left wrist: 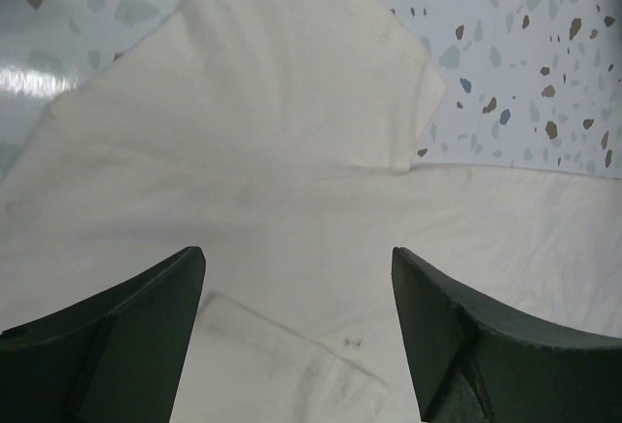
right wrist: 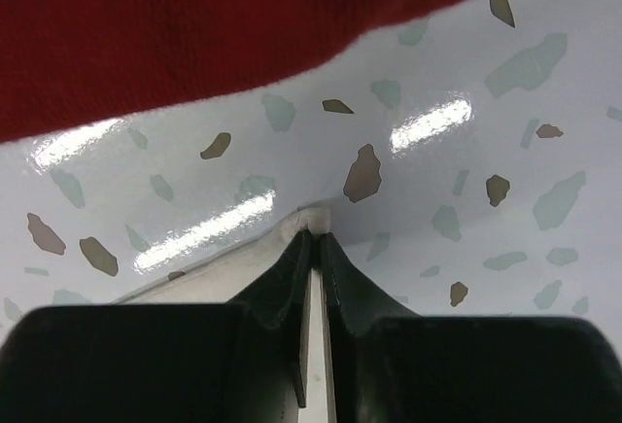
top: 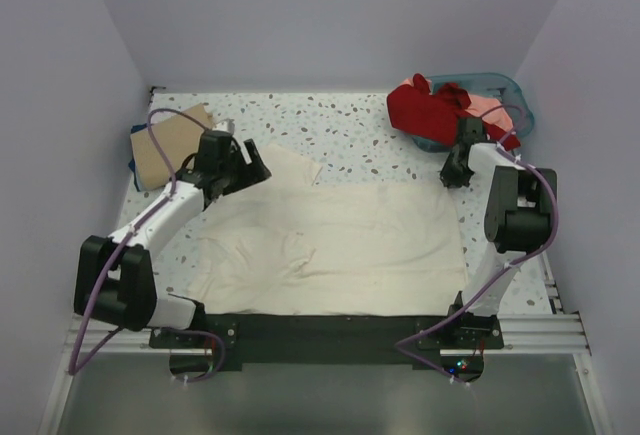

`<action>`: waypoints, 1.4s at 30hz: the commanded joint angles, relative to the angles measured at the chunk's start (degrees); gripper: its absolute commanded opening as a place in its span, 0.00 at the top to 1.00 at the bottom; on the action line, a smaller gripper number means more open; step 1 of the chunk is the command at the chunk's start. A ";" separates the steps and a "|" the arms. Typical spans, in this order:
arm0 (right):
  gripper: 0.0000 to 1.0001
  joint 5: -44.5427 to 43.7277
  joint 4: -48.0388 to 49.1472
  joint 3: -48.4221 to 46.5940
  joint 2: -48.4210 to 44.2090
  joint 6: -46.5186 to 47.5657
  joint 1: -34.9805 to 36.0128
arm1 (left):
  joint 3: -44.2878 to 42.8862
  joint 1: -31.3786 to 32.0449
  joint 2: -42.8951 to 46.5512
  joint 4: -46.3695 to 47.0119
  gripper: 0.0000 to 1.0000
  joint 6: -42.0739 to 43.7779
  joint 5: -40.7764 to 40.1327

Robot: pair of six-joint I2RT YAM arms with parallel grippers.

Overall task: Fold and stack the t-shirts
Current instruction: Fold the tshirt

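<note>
A large cream t-shirt [top: 340,240] lies spread over the middle of the table. My left gripper [top: 250,167] is open above its far left part, near a sleeve [left wrist: 321,83], with nothing between the jaws. My right gripper [top: 452,175] is shut on the shirt's far right corner [right wrist: 313,219], low at the table. A red shirt [top: 425,107] hangs out of the basket and shows in the right wrist view [right wrist: 194,24]. A salmon-pink shirt [top: 488,107] lies in the basket. A tan shirt [top: 172,145] lies folded at far left over a dark blue one [top: 133,165].
A teal plastic basket [top: 505,90] stands at the far right corner. White walls close in the speckled table [top: 350,125] on three sides. The arm bases and rail [top: 320,330] run along the near edge.
</note>
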State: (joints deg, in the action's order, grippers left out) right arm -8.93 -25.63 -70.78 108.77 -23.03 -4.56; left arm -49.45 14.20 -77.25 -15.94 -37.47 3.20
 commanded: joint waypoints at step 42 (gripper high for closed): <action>1.00 1.72 -5.84 2.23 -2.25 0.26 -0.01 | -48.37 -2.16 -54.67 4.87 0.58 25.34 -0.48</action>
State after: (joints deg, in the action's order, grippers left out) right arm -7.77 -28.32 -68.82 106.69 -23.03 -4.56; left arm -96.49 12.34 -130.13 -11.29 -13.32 1.32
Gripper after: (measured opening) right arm 0.015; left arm 0.437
